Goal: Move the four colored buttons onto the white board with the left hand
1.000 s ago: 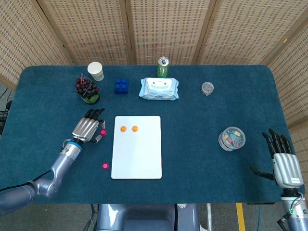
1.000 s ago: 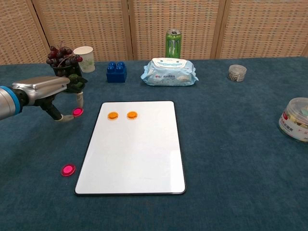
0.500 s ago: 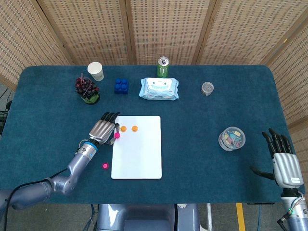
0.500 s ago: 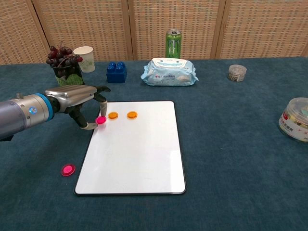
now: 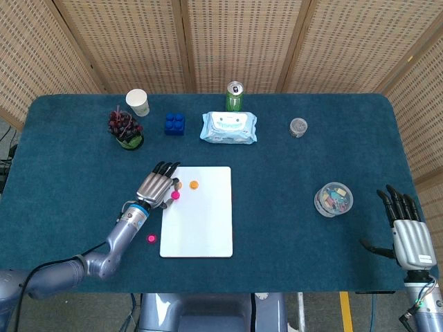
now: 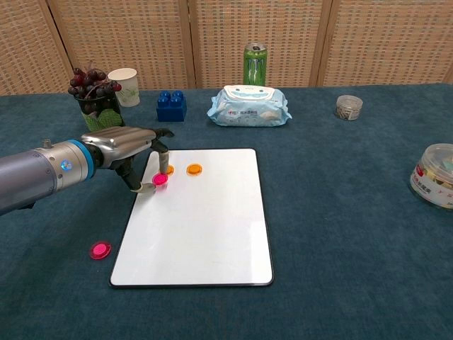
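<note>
Wicker screens are backing the blue felt table where we are working; our left hand is pinching a pink button, having carried it from the table's left side to over the white board; two orange buttons are already lying there; another pink button is waiting on the felt; our right hand is idling, fingers spread.

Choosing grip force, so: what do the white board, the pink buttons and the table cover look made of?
White board: smooth, faintly glossy, dark-rimmed; probably laminate or coated metal.
Pink buttons, the held one and the one on the cover: shiny, likely hard plastic.
Table cover: matte, fuzzy teal, seemingly felt.
</note>
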Available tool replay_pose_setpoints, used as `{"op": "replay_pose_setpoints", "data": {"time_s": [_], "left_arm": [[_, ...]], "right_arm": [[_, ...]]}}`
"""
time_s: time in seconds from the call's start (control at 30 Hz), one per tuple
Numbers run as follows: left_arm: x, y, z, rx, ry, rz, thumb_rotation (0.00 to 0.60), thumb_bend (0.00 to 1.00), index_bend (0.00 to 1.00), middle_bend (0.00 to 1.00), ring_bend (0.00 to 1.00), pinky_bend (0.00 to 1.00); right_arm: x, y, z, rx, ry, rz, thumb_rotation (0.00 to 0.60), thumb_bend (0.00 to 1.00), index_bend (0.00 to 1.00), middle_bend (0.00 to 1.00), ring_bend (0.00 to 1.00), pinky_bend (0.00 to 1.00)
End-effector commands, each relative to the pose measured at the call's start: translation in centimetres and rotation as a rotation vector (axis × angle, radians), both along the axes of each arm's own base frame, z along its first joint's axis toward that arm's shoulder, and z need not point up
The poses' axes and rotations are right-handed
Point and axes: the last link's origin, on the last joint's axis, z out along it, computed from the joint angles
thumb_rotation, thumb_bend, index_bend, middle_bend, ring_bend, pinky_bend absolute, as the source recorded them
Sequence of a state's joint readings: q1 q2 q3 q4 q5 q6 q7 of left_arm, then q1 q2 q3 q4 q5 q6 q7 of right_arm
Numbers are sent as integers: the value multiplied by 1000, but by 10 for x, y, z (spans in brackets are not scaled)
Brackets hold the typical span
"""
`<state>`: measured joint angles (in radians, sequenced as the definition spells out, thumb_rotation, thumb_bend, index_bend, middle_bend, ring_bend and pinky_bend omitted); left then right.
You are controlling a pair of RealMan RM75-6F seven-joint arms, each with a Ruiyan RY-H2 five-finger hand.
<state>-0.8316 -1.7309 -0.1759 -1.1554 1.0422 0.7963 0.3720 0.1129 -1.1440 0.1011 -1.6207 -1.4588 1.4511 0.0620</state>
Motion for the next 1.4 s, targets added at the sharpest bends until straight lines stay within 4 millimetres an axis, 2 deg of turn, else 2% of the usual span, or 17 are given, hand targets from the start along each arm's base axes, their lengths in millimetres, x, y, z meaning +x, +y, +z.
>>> {"op": "replay_pose_setpoints", "data": {"time_s": [0.03,0.1,0.27,0.77,1.07,1.4], "left_arm": [[0,0,0,1,2,2,600,364,540,0,0,0],[0,-1,0,-2,2,3,600,356,519,0,0,0],[-1,-3,1,-9,-4,4,600,343,366,0,0,0],[1,-10,16,-2,-54,-23,600,339,329,0,0,0],[-25,-46,38,-36,-23,-76,600,334,329,0,0,0],[-72,-97,51,-90,-23,-44,600,315,329,0,0,0]], "right_arm": [[0,0,0,0,0,0,600,129,10,0,0,0],[0,0,0,0,0,-1,600,129,10,0,0,0],[0,0,0,1,1,-2,600,130,10,0,0,0],[0,0,0,3,1,-5,600,129,10,0,0,0],[0,0,0,7,3,-7,600,129,10,0,0,0],[1,0,-1,9,5,-10,600,129,10,0,0,0]]}}
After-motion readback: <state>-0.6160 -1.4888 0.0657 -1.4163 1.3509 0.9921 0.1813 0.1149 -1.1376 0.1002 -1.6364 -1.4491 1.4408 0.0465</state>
